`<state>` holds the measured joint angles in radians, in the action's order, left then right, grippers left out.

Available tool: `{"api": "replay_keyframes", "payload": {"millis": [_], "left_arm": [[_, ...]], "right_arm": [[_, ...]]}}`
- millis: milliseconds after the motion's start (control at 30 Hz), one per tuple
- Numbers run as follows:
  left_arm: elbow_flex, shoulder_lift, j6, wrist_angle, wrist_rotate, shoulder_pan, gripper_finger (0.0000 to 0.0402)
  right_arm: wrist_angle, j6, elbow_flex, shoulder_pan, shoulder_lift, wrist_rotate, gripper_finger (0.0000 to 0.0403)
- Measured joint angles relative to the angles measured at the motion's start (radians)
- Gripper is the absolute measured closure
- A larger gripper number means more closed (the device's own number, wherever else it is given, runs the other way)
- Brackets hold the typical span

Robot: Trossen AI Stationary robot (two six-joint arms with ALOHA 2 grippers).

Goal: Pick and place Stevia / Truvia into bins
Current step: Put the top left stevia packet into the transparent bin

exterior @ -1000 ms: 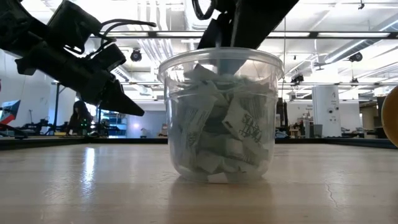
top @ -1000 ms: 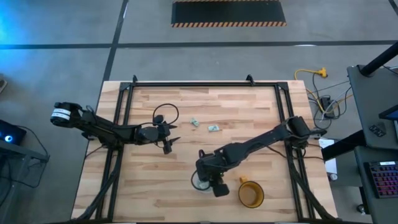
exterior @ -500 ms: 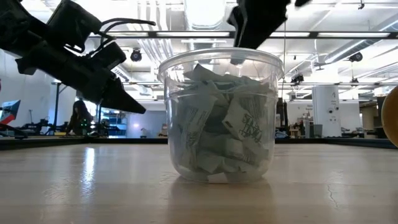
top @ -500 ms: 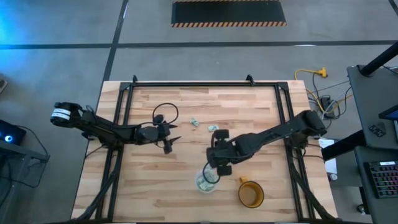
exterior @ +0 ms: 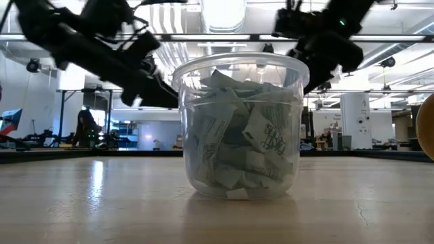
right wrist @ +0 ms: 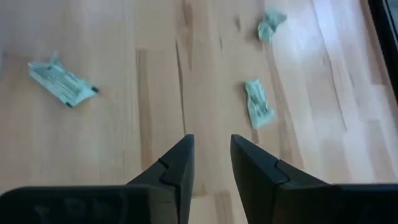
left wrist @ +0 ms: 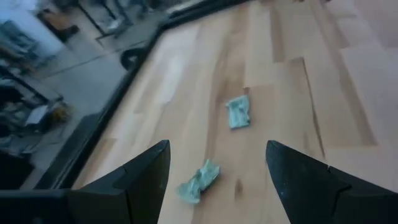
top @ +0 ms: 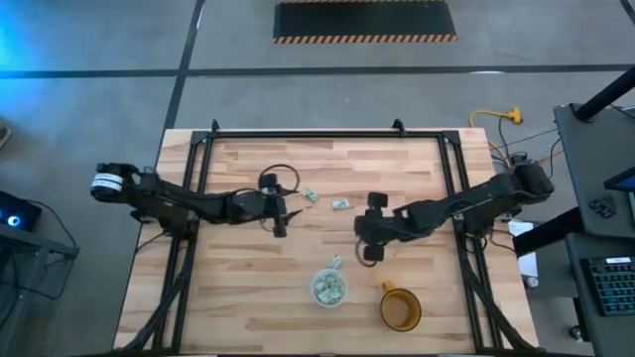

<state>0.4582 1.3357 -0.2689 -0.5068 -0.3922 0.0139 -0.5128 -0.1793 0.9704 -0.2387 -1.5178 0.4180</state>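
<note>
Filling the clear cup (top: 329, 288) nearly to the rim (exterior: 241, 64) are green-white sachets (exterior: 241, 146), and we still count loose ones on the worktop (top: 238, 297): two up near the middle (top: 311, 194) (top: 341, 204), one just beside the cup (top: 335, 263). A second ago the right pincer (top: 369, 254) was over the cup; now it has pulled back toward the loose pair, jaws narrow and nothing between them (right wrist: 211, 163). We read that as a drop done and the next pick starting. Left pincer (top: 281, 224) has edged closer to the same sachets, jaws wide, empty (left wrist: 217, 177). An amber mug (top: 400, 309) sits near the cup. Butcher-block top on a black frame (top: 327, 133); grey concrete floor (top: 397, 94) around it, an open workshop behind.
</note>
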Motion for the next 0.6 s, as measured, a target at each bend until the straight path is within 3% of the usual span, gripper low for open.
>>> {"api": "replay_keyframes", "payload": {"millis": [200,367,600], "left_arm": [[0.176,0.175,-0.058,0.199,0.131,-0.104,0.0153],[0.325,0.333,-0.124,0.371,0.154,-0.171,0.0153],[0.447,0.475,-0.157,0.411,0.178,-0.233,0.0153]], "right_arm": [[0.252,0.084,-0.22,0.011,0.132,-0.008,0.0316],[0.268,0.094,-0.276,0.013,0.231,-0.007,0.0324],[0.282,0.078,-0.312,0.013,0.318,-0.007,0.0334]]}}
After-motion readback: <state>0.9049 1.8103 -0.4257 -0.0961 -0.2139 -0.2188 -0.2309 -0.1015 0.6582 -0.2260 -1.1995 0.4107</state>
